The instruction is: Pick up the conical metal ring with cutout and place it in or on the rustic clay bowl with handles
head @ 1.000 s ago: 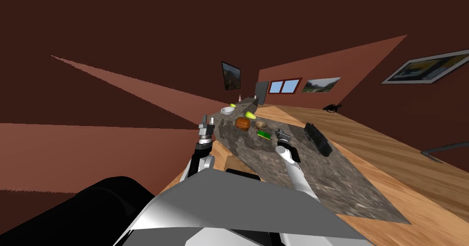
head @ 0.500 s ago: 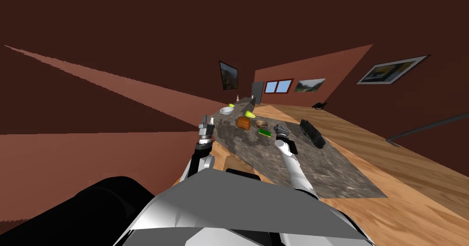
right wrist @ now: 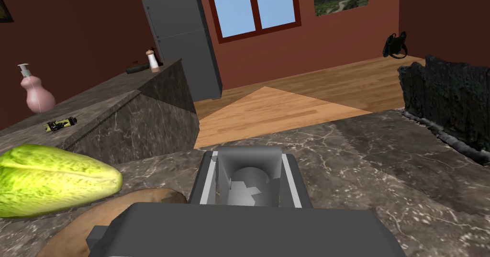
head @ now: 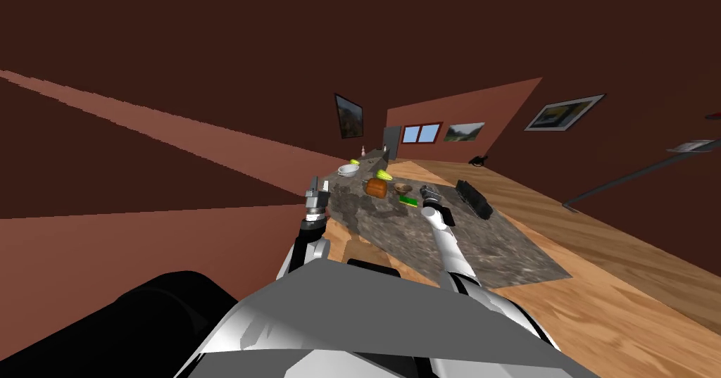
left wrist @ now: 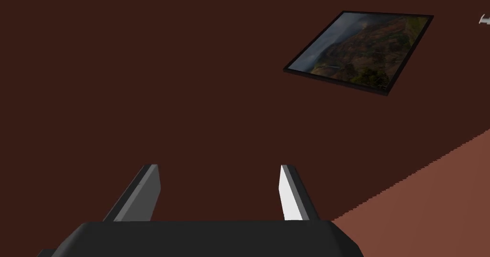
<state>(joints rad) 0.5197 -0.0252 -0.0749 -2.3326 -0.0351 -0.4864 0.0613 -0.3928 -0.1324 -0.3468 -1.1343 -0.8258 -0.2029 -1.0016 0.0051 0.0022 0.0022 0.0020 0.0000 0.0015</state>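
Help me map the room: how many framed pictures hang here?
3. One picture left of the fridge, a second right of the window, a third further right; others may be hidden.

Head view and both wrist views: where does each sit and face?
Head view: on the head, facing out over the stone counter; both forearms show.
Left wrist view: on the left hand, facing a wall; left gripper open.
Right wrist view: on the right hand, along the counter; right gripper shut on grey ring.
Shared: head and right wrist both show the lettuce.
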